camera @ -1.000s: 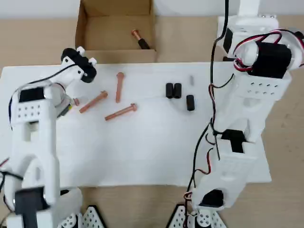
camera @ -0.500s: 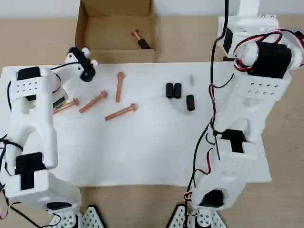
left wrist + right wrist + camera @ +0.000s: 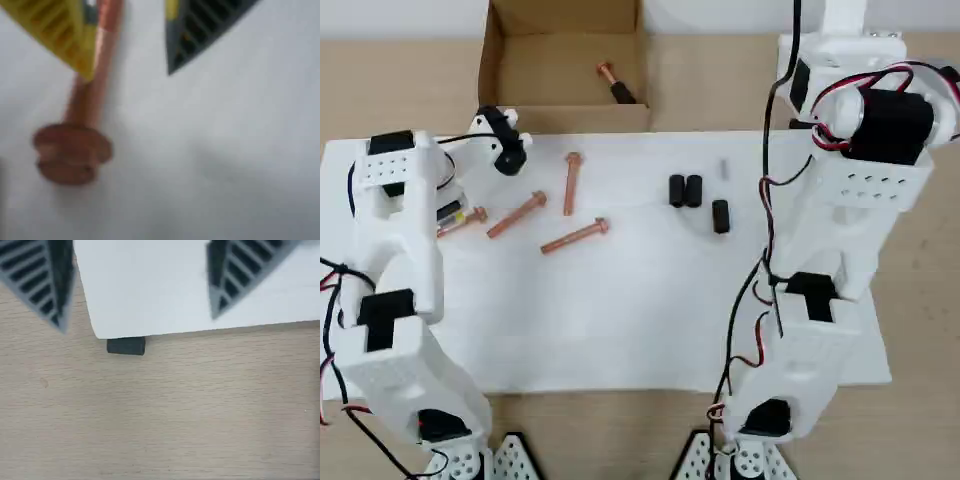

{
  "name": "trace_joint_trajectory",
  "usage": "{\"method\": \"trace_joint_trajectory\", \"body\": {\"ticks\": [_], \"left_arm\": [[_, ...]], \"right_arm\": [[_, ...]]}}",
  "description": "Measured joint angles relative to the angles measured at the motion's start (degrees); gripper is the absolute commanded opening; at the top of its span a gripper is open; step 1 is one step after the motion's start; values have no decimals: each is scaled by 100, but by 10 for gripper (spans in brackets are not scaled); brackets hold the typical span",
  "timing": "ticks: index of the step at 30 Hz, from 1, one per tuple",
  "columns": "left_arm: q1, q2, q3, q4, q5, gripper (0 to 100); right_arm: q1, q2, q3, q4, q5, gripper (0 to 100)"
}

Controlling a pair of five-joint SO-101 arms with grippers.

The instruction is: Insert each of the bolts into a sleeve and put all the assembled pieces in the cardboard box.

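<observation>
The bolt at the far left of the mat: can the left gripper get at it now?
Probably yes: the left gripper is open over the bolt, its shaft inside the gap; nothing covers it.

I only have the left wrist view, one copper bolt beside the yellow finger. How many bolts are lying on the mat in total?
Observer: Four, by the high view: the bolt at the left gripper and three more bolts beside it on the white mat.
Operator: And loose sleeves?
Observer: Three black sleeves lie farther along the mat.
Operator: Anything boxed yet?
Observer: One assembled piece lies in the cardboard box.
</observation>
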Motion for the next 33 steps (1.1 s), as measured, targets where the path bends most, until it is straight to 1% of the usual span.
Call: {"method": "trace_joint_trajectory", "body": {"ticks": [8,13,18,21,27,33], "left_arm": [[237,246,-185,0,299,103],[264,246,-185,35,334,103],[264,246,-237,457,352,103],[264,246,-448,686,536,103],[264,246,-1530,1793,642,103],[264,246,-1591,1952,519,103]], "right_arm": [[0,0,0,0,0,224],[0,0,0,0,0,224],[0,0,114,0,0,224],[0,0,378,0,0,224],[0,0,510,0,0,224],[0,0,510,0,0,224]]}}
